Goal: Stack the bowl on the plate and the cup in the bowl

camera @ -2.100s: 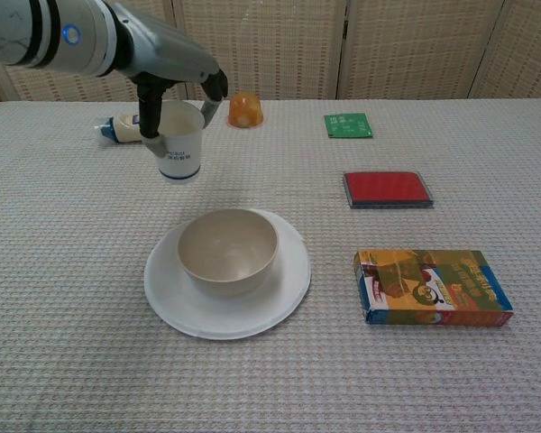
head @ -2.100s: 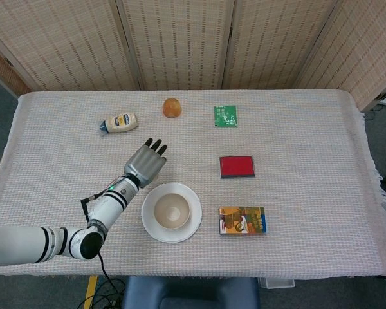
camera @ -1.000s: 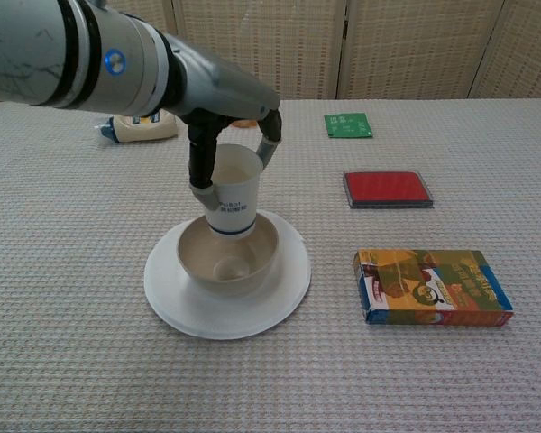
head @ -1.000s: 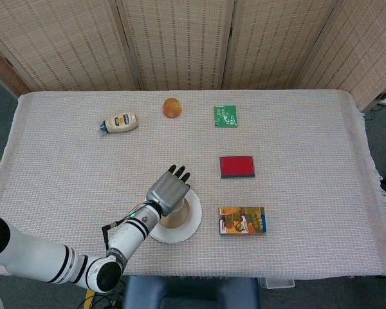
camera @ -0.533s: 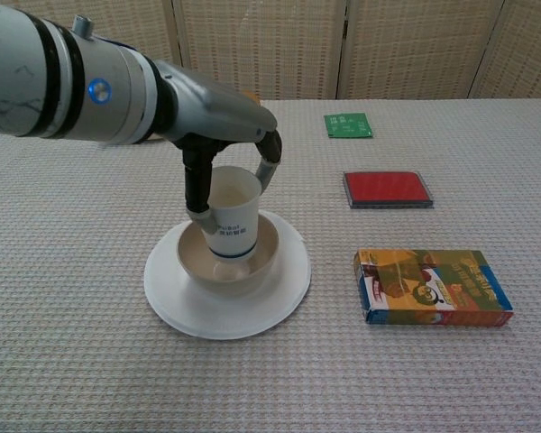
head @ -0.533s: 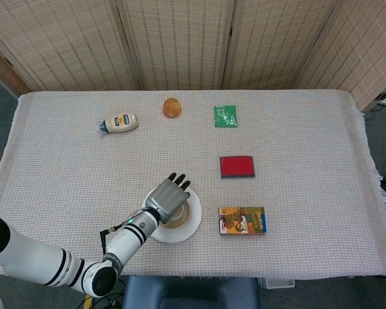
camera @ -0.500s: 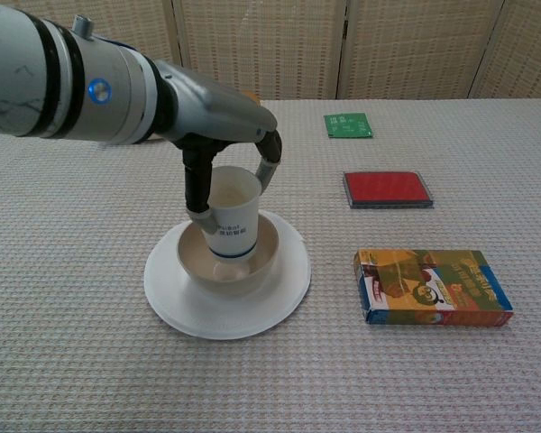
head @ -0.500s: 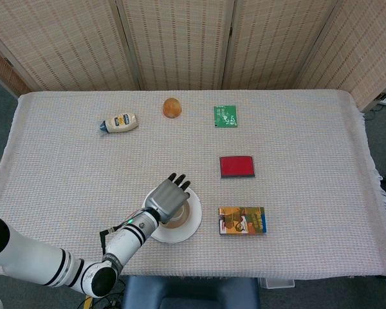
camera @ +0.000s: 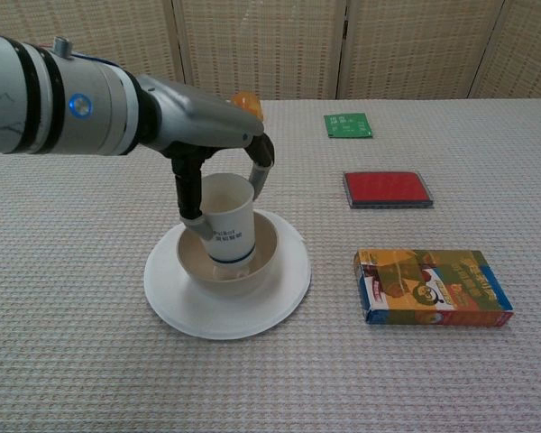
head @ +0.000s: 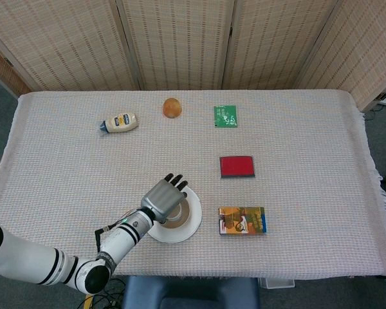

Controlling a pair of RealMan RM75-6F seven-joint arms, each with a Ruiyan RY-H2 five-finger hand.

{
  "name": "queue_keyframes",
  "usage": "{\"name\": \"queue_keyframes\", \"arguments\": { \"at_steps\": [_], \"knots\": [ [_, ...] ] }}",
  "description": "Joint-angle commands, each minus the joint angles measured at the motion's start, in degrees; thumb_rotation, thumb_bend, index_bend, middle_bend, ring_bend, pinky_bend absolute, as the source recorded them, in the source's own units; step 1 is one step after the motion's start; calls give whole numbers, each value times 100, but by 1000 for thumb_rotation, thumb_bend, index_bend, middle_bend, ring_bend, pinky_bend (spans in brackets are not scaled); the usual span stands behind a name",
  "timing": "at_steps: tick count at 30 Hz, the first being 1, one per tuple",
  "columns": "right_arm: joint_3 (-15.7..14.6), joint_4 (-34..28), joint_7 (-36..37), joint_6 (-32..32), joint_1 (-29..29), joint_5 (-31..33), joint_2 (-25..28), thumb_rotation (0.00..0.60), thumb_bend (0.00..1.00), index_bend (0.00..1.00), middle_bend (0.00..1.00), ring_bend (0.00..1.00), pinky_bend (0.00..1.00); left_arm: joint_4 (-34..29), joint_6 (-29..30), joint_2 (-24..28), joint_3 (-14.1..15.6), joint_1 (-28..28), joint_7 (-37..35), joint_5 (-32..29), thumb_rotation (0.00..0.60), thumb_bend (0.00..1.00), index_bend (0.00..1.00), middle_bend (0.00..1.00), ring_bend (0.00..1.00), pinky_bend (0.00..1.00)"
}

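Left hand over the stack, fingers pinching the cup. The cup is held just above the bowl floor, mouth up, long axis leaning slightly left of vertical. Bowl rests on the plate, desk beneath.

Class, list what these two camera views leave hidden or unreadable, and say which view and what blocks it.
- Cup and bowl: head view, mostly covered by the left hand.
- Cup base above the bowl floor: head view, hidden by the left hand and the cup itself.
- Cup lettering: chest view, too small.
- Green packet print: both views, too small.
- Right hand: outside both views.
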Motion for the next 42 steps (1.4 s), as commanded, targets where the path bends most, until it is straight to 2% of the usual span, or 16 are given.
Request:
{"name": "queue_keyframes", "arguments": {
  "at_steps": [1, 31, 34, 39, 42],
  "knots": [
    [-4, 7, 122, 50, -45, -23, 34, 600, 127, 4, 45, 0, 0, 106, -121, 2, 30, 152, -210, 235, 600, 204, 545, 153, 0, 144],
    [47, 21, 263, 239, -222, 26, 81, 600, 128, 4, 45, 0, 0, 999, -602, -277, 175, 964, -1141, 1580, 600, 204, 552, 153, 0, 144],
    [68, 62, 424, 292, -288, 67, 110, 600, 129, 4, 45, 0, 0, 1027, -600, -306, 160, 1027, -1199, 1676, 600, 204, 550, 153, 0, 144],
    [218, 337, 1249, 566, -593, 308, 138, 600, 130, 4, 45, 0, 0, 1182, -674, -415, 128, 1168, -1397, 1871, 600, 204, 549, 153, 0, 144],
    [308, 475, 1499, 715, -712, 414, 78, 600, 130, 5, 48, 0, 0, 1302, -732, -504, 116, 1232, -1489, 1987, 600, 204, 549, 153, 0, 144]
  ]
}}
